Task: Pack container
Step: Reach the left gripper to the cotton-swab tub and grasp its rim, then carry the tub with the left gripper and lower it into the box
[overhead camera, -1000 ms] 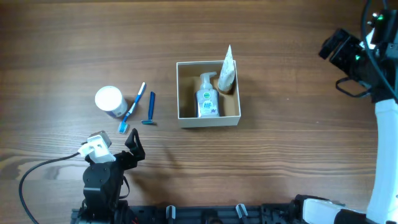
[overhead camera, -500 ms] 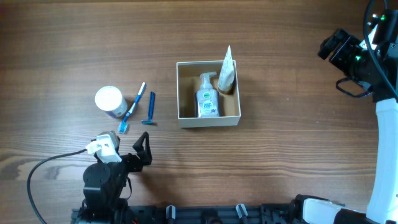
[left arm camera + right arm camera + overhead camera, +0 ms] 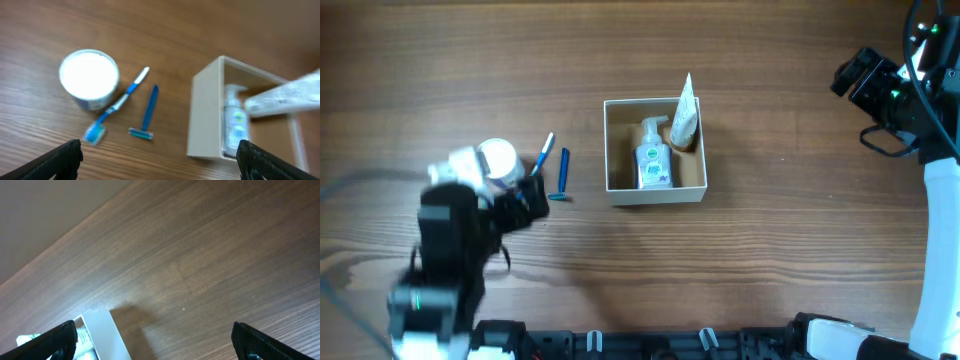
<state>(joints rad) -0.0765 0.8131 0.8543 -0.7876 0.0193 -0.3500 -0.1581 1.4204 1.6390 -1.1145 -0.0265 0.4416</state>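
Dark wood tabletop (image 3: 770, 230) carries the box (image 3: 656, 194) at its middle, with a pump bottle (image 3: 653, 158) and a tube (image 3: 684, 112) already inside. Just left of it lie a razor (image 3: 561, 175), a toothbrush (image 3: 120, 102) and a jar (image 3: 89, 77). My left claw (image 3: 160, 152) hangs released above them. The right claw (image 3: 152, 332), also released, waits well apart. I'd judge the razor comes next: straddle its thin handle crosswise, drop low, then clench.

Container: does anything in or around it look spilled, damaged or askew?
Only the tube: it leans in the far right corner of the container, its flat end poking out past the rim, while the bottle lies flat inside. Nothing looks spilled or damaged.
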